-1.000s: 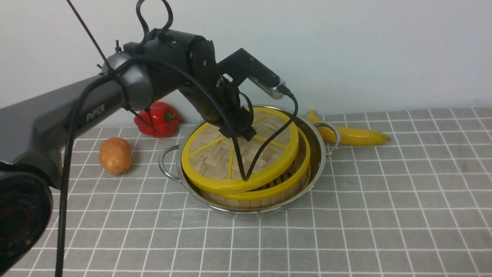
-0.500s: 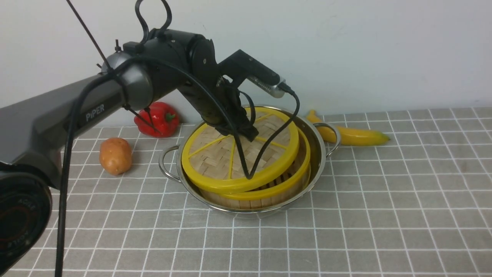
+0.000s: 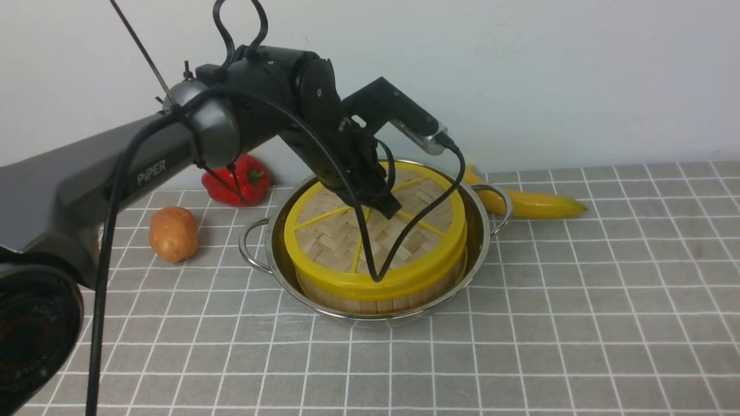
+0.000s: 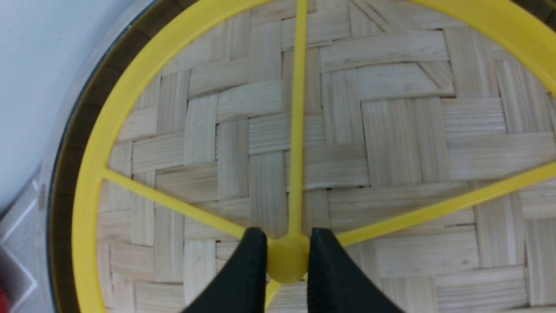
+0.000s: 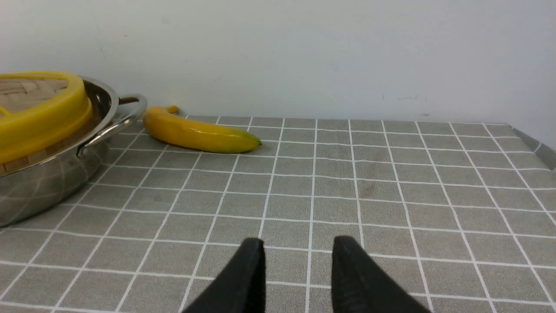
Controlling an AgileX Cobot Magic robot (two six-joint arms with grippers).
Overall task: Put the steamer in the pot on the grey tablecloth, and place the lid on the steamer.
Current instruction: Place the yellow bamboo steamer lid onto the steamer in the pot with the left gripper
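The lid (image 3: 329,237) lay level on the steamer (image 3: 376,301) inside the pot (image 3: 478,231) on the grey tablecloth (image 3: 549,323). The left gripper (image 4: 287,243), directly above, pinched its centre knob (image 4: 288,266). The right gripper (image 5: 297,261) hung empty, jaws parted, well to the right.

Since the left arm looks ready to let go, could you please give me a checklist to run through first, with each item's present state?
1. Steamer sits inside the pot: ok.
2. Pot stands on the grey tablecloth: ok.
3. Lid lies level, its rim lined up with the steamer's along the near side: ok.
4. Lid's far-left rim seated: cannot tell, the arm hides it.
5. Left gripper closed on the lid's centre knob, ready to open: ok.
6. Right gripper open, empty and away from the pot: ok.
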